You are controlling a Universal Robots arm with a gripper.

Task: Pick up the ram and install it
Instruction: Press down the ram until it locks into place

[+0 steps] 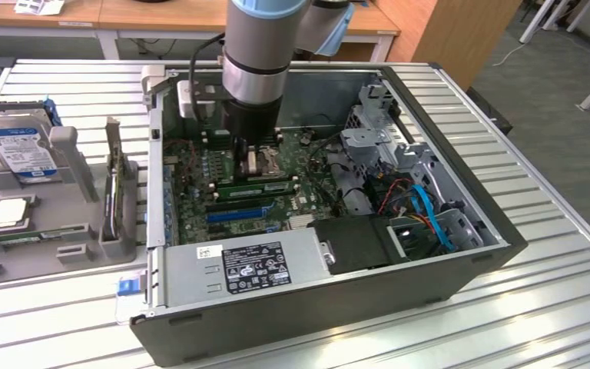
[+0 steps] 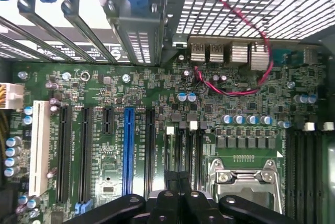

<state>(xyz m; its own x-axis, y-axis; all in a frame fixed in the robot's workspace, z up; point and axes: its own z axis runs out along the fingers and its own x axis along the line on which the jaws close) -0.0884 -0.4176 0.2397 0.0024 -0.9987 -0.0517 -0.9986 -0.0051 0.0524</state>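
Ram (image 1: 257, 187) — one green stick — lies seated on the motherboard (image 2: 157, 109); one gripper (image 2: 178, 203), jaws pressed together, hovers above.

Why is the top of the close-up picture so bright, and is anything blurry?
Wrist view: light through the case's vent grille washes it out, while the motherboard is evenly lit and sharp; the gripper at the edge is dark. Exterior view: the table slats glare and the case interior sits in shade.
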